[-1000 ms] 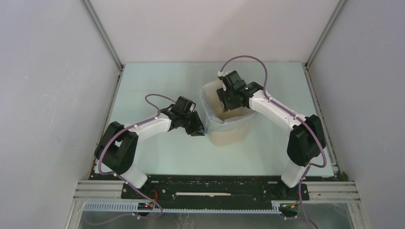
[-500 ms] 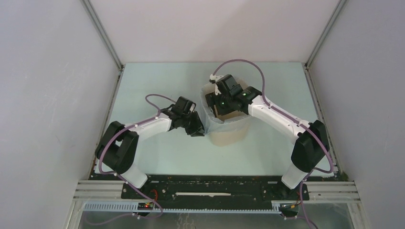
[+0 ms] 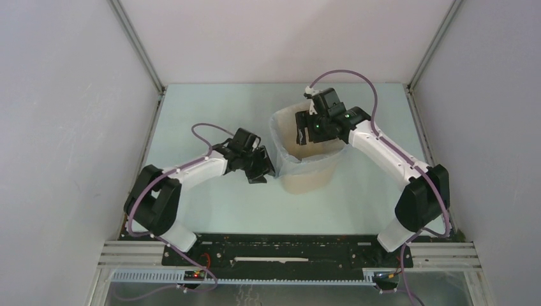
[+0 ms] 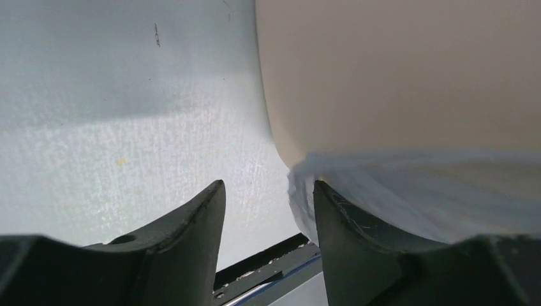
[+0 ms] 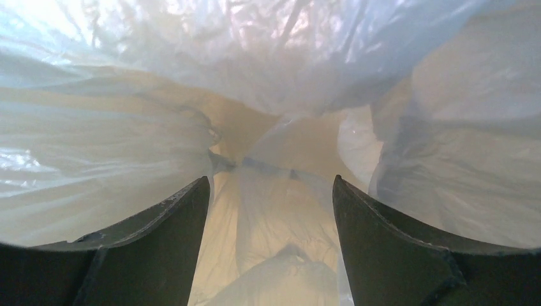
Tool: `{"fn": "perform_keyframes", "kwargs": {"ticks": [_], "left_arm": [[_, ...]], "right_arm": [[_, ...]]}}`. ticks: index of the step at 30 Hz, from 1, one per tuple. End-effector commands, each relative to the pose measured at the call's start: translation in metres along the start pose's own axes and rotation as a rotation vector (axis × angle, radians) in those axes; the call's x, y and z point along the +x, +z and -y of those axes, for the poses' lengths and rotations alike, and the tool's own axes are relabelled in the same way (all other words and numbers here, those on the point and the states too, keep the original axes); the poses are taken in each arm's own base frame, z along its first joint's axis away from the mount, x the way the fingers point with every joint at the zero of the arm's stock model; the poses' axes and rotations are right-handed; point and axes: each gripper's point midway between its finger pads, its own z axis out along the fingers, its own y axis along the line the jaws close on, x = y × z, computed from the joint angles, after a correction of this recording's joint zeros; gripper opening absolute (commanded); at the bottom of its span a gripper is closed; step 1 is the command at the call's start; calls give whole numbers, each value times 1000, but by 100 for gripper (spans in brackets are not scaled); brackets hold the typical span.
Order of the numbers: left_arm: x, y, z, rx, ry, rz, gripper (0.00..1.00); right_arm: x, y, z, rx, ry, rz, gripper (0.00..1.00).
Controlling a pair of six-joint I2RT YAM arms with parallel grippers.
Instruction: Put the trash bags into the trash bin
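Observation:
The beige trash bin [image 3: 307, 182] stands mid-table. The pale-blue trash bag [image 3: 285, 163] lines it, its hem folded over the rim. My left gripper [image 3: 265, 171] is open at the bin's left side. In the left wrist view the gripper [image 4: 268, 199] has an empty gap, its right finger [image 4: 344, 236] touching the bag's hem [image 4: 408, 191] below the bin wall [image 4: 395, 76]. My right gripper [image 3: 302, 132] is open over the bin's mouth. In the right wrist view the gripper [image 5: 270, 188] looks down into the crinkled bag [image 5: 127, 166], holding nothing.
The pale table [image 3: 210, 108] is enclosed by white walls on three sides. A black frame rail [image 3: 287, 245] runs along the near edge and also shows in the left wrist view [image 4: 274, 262]. Purple cables loop above both wrists.
My right gripper has swung from the bin's left inner side towards its back right and come up. My left gripper has shifted slightly beside the bin.

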Motion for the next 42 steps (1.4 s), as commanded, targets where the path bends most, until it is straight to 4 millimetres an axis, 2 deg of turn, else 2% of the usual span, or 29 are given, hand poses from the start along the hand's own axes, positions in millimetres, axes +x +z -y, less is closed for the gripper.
{"fn": "perform_keyframes", "kwargs": {"ticks": [1, 3, 7, 11, 14, 17, 22, 26, 29, 32, 35, 37, 42], "left_arm": [[-15, -36, 21, 48, 71, 125, 60], [-16, -54, 21, 54, 88, 180, 64], [-14, -99, 18, 59, 109, 288, 70], [-15, -159, 24, 110, 122, 435, 80], [-21, -220, 42, 187, 149, 588, 89], [-29, -294, 65, 259, 197, 757, 96], [-38, -409, 96, 313, 306, 1011, 99], [-38, -485, 104, 352, 305, 1199, 100], [-33, -531, 106, 394, 294, 1308, 100], [-24, -566, 106, 436, 289, 1386, 100], [-18, -590, 102, 453, 279, 1441, 100], [-15, -599, 97, 447, 271, 1466, 100], [-12, -602, 81, 414, 237, 1488, 100]], "right_arm": [[-12, -24, 1, 33, -48, 49, 79], [-17, -32, 2, 63, -83, 63, 80], [-31, -58, -15, 26, -108, 100, 82], [-51, -105, -37, -42, -110, 170, 85], [-59, -148, -41, -68, -113, 239, 89], [-62, -196, -39, -86, -105, 322, 99], [-60, -285, -24, -79, -54, 517, 100], [-48, -343, -16, -96, -27, 632, 100], [-39, -382, -8, -94, -1, 706, 100], [-32, -417, 3, -70, 33, 775, 100], [-28, -437, 10, -54, 65, 816, 100], [-29, -443, 10, -60, 76, 836, 100], [-34, -447, 9, -72, 110, 865, 100]]}}
